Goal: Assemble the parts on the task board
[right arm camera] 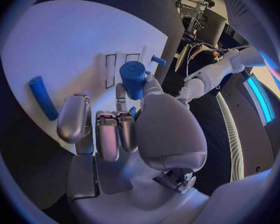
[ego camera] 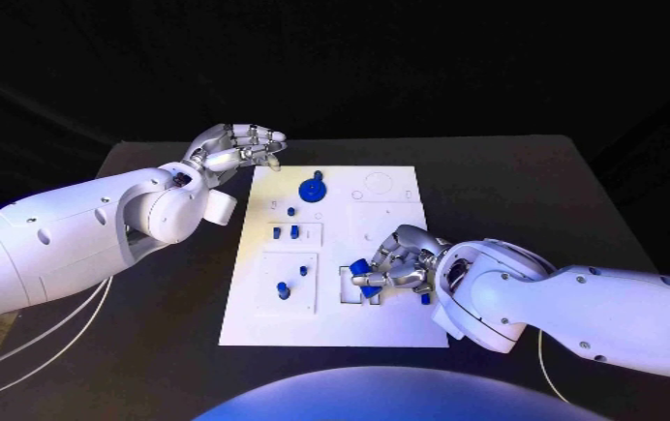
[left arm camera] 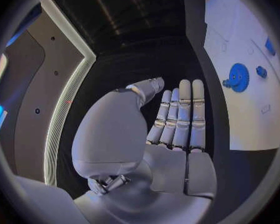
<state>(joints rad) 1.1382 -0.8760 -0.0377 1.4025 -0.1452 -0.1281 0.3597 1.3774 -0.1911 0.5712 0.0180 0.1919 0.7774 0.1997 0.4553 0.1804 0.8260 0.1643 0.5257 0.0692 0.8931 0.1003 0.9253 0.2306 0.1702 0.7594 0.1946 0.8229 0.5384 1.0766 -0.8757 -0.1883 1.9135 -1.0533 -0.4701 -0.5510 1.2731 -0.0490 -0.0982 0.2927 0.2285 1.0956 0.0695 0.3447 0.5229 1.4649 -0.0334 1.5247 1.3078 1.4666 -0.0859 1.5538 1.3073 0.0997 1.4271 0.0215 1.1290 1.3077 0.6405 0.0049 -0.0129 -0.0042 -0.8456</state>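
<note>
Here, the white task board (ego camera: pixel 335 315) is seen lying in the middle of the black table (ego camera: pixel 559 179). The right hand (ego camera: pixel 398 264) is placed low over the board's near right part, its fingers curled in, and a blue cylinder (right arm camera: pixel 132 78) is pinched between the thumb and a finger in the right wrist view. Beside that hand, a long blue bar (right arm camera: pixel 43 97) is seen flat on the board, and a small blue peg (right arm camera: pixel 158 60) lies farther off near the board's edge.

The left hand (ego camera: pixel 237 149) is held above the table just off the board's far left corner, apart from every part; its fingers (left arm camera: pixel 180 115) are stretched out side by side and nothing is held in them. A blue gear (ego camera: pixel 313 189) is set on the far part of the board, near that hand. Several small blue pieces (ego camera: pixel 285 232) are stood in the recesses on the board's left half.
</note>
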